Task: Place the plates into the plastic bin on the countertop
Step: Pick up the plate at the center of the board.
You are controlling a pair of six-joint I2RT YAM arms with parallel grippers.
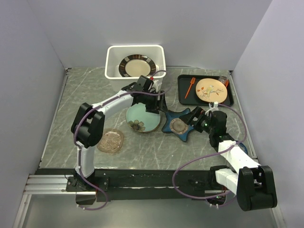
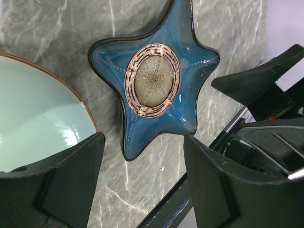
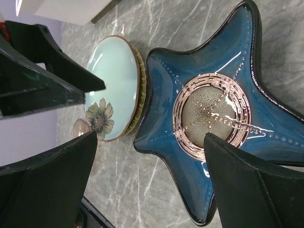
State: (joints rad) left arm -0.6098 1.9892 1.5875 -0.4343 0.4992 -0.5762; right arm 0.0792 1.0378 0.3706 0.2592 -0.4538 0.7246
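Observation:
A dark-rimmed cream plate (image 1: 137, 66) lies inside the white plastic bin (image 1: 112, 61) at the back. On the counter sit a pale green flowered plate (image 1: 140, 118), a blue star-shaped plate (image 1: 177, 125) and an amber glass plate (image 1: 110, 141). My left gripper (image 1: 153, 104) hovers open over the gap between the green plate (image 2: 33, 118) and the star plate (image 2: 154, 78), nothing between its fingers (image 2: 76, 180). My right gripper (image 1: 196, 119) is open at the star plate's (image 3: 213, 114) right side, one finger (image 3: 256, 190) over its rim. The green plate (image 3: 111, 80) lies beyond.
A flat black tray (image 1: 183, 90) at the back right carries a tan round plate (image 1: 210, 89) and an orange fork (image 1: 189, 86). The two arms are close together over the star plate; the right arm (image 2: 266, 118) shows in the left wrist view. Grey walls enclose the counter.

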